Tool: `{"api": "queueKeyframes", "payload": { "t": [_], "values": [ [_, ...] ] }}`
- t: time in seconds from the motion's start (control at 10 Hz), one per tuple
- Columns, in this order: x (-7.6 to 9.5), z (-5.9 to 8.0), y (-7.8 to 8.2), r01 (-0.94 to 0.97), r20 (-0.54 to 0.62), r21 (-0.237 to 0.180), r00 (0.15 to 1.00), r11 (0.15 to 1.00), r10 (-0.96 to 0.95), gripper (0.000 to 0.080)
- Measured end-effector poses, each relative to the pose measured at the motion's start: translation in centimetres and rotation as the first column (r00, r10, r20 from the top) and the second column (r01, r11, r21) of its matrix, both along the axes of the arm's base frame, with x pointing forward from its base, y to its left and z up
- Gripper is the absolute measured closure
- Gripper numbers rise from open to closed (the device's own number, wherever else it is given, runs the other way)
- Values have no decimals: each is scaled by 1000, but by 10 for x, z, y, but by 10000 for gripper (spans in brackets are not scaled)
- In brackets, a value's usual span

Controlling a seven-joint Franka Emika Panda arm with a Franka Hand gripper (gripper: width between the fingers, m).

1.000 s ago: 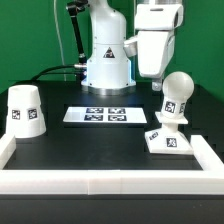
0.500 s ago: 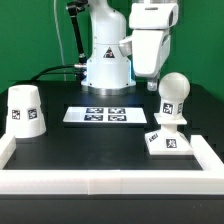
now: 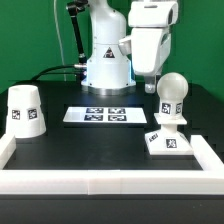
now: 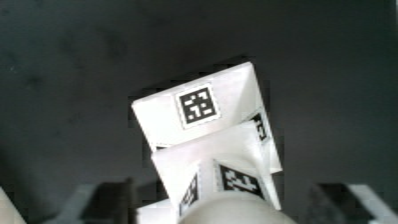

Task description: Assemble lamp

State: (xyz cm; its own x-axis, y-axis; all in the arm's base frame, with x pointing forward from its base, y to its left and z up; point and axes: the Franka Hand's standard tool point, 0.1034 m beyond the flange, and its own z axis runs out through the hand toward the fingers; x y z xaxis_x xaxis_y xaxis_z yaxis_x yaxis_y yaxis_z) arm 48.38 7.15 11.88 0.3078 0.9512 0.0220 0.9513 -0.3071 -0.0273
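The lamp's flat square base [image 3: 170, 143] lies on the black table at the exterior view's right. The round bulb [image 3: 173, 90] stands upright on it by its stem. The tapered shade [image 3: 26, 109] stands apart at the exterior view's left. My gripper [image 3: 152, 82] hangs above and just left of the bulb. In the wrist view my gripper [image 4: 228, 206] is open. Its fingers [image 4: 111, 200] stand wide on either side of the bulb's top [image 4: 240, 212] without touching it, and the tagged base [image 4: 201, 105] shows beyond.
The marker board [image 3: 103, 116] lies flat in the middle of the table. A low white wall [image 3: 110, 182] runs along the front and both sides. The robot's white pedestal [image 3: 105, 60] stands at the back.
My gripper has drifted slightly to the exterior view's left. The bulb has turned and shifted slightly left; the base and shade have not moved.
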Motion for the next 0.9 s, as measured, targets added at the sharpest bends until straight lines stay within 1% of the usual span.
{"api": "queueKeyframes", "payload": {
  "t": [0.1, 0.2, 0.4, 0.5, 0.9],
  "values": [
    [0, 0, 3, 1, 0, 1, 1000, 1000, -1, 169],
    [1, 1, 6, -1, 2, 2, 1000, 1000, 1, 115],
    [7, 5, 12, 7, 12, 5, 1000, 1000, -7, 103],
    [10, 4, 18, 23, 13, 8, 1000, 1000, -23, 103],
    [14, -4, 32, 46, 2, 15, 999, 999, -46, 100]
  ]
}}
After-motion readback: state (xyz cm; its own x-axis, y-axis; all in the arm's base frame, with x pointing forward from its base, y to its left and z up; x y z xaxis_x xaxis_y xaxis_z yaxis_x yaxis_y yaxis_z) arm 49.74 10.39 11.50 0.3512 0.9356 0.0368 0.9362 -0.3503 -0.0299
